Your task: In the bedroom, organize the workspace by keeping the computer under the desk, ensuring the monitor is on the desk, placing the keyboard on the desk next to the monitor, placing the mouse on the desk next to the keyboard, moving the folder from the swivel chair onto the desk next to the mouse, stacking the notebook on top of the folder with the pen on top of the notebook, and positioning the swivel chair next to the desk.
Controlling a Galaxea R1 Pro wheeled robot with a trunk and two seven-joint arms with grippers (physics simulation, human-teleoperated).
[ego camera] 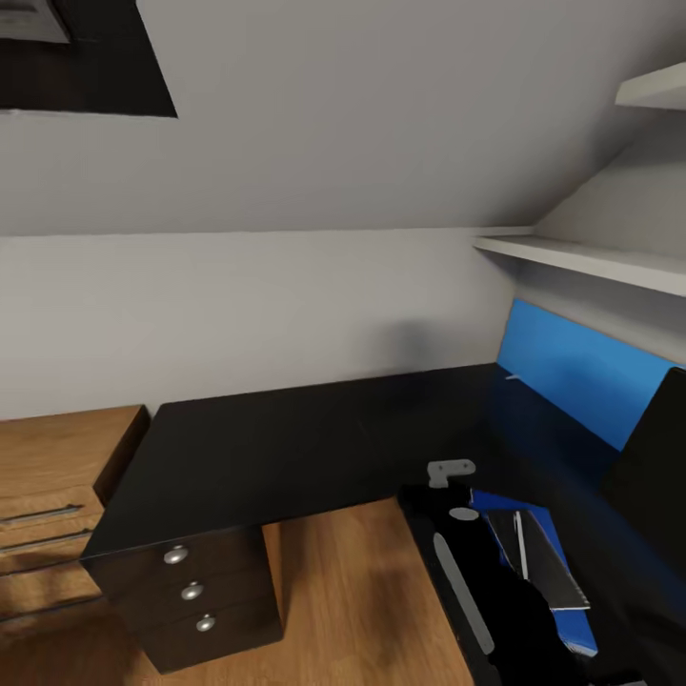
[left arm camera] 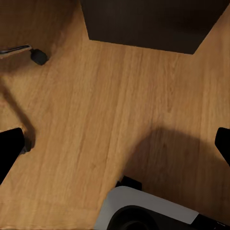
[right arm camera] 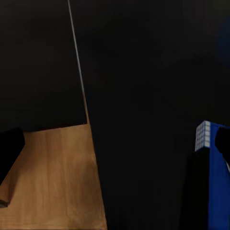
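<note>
At far left in the head view stands a light-wood dresser (ego camera: 57, 495). Beside it the black worktop (ego camera: 314, 438) runs rightward, with a dark drawer unit (ego camera: 191, 595) under its left end and wood floor (ego camera: 353, 591) in the angle of its L. The blue back panel (ego camera: 572, 367) rises at right under white shelves (ego camera: 591, 257). The right arm (ego camera: 476, 591) reaches over the worktop's right wing. Just beside it the blue folder (ego camera: 548, 572) lies flat on the worktop, the dark grey notebook (ego camera: 538, 557) on top, and a thin pale pen (ego camera: 520, 543) seems to rest on that, though it is small and dim. The monitor's (ego camera: 657, 476) black edge stands at far right.

The left wrist view looks down on floor (left arm camera: 120, 110), the drawer unit's (left arm camera: 148, 21) dark block, a chair's chrome leg and caster (left arm camera: 38, 56); the left end effector (left arm camera: 117, 143) is released, fingertips (left arm camera: 9, 148) wide apart with nothing between.

The right wrist view shows the right end effector (right arm camera: 117, 148) spread open over the worktop (right arm camera: 143, 96), the folder (right arm camera: 218, 182) near one fingertip.
</note>
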